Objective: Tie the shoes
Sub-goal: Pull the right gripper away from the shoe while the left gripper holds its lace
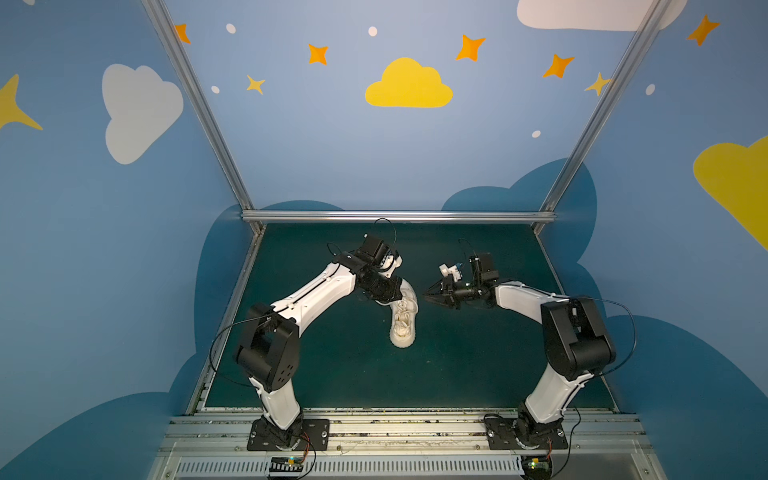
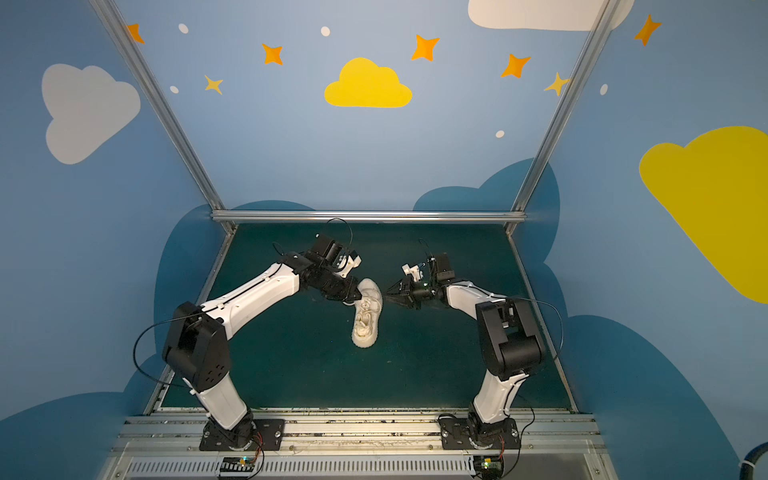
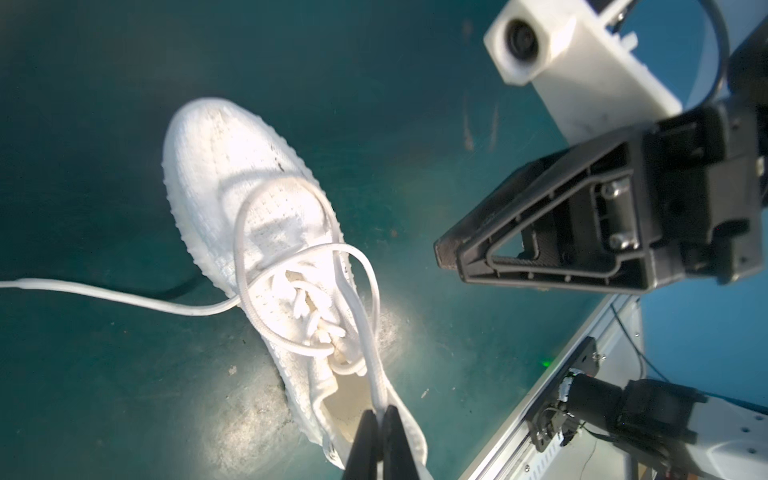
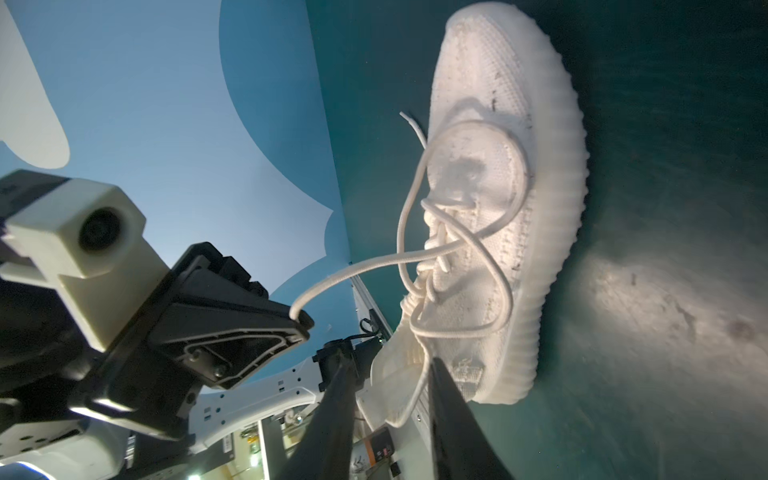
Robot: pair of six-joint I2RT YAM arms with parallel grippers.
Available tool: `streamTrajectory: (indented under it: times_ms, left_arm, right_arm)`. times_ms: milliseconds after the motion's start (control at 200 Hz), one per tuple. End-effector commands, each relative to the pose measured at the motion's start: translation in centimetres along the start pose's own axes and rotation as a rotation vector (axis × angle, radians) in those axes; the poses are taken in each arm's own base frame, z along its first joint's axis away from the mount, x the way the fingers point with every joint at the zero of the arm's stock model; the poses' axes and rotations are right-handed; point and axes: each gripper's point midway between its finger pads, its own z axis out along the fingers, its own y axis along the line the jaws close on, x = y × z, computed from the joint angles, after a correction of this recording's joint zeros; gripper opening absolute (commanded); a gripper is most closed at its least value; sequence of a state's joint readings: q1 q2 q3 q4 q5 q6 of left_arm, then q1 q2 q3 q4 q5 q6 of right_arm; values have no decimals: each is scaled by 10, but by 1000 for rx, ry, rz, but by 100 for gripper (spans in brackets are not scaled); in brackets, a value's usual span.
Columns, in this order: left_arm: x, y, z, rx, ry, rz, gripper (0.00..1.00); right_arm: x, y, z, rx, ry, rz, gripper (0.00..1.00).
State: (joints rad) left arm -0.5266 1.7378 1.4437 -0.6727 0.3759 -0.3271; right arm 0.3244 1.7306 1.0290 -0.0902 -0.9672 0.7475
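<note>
Blue walls (image 1: pixel 316 145) painted with clouds and stars closed in the dark green table (image 1: pixel 332 374). Farthest left we saw the left arm (image 1: pixel 316 291) bent in over the middle of the table. Its left claw (image 3: pixel 379 411) was pinched together on one lace (image 3: pixel 371 365). In the left wrist view the cord rose from the eyelets and ended between the two black fingers (image 3: pixel 363 449), which met above the heel opening. A second lace end (image 3: pixel 41 285) trailed away flat on the table, clear of both claws.

Next came the sneaker (image 1: pixel 402 330), cream-white with a ribbed sole, lying sole-down near the centre of the table in both top views. Its toe lay toward the back wall, near the left claw, and its heel toward the arms' bases. Slack loops of lace lay over its tongue.

Just right of the toe end, the right claw (image 1: pixel 424 296) pointed at the sneaker from close beside it. Its fingers (image 4: pixel 453 415) stood apart, clamped on nothing. A slack bend of lace (image 4: pixel 417 386) hung beside one of them, and we could not tell whether it touched.
</note>
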Motion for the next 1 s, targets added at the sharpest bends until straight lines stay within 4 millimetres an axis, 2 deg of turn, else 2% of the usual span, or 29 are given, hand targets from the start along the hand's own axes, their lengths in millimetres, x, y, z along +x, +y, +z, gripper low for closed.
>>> streamTrajectory:
  times_ms: [0, 115, 210, 345, 591, 781, 916, 996]
  left_arm:
    - [-5, -11, -22, 39, -32, -10, 6]
    - [-14, -19, -34, 52, -65, 6, 6]
    - [-19, -23, -40, 57, -78, 19, 6]
    - [-22, -28, -48, 61, -96, 31, 7]
    - [-21, -31, -59, 59, -121, 31, 7]
    - [-21, -34, -66, 63, -134, 31, 7]
    - [-22, -34, -68, 61, -139, 30, 7]
    - [-21, -32, -70, 55, -142, 27, 8]
  right_arm:
    - [8, 18, -15, 106, -47, -232, 32]
    - [15, 35, -18, 191, -103, -449, 34]
    - [22, 48, -12, 247, -142, -657, 39]
    - [21, 66, 0, 216, -181, -886, 46]
    - [-5, 65, 23, 255, -159, -899, 50]
    - [-12, 68, 47, 232, -118, -939, 49]
    - [-17, 73, 58, 205, -102, -948, 43]
    - [-20, 76, 62, 191, -95, -945, 32]
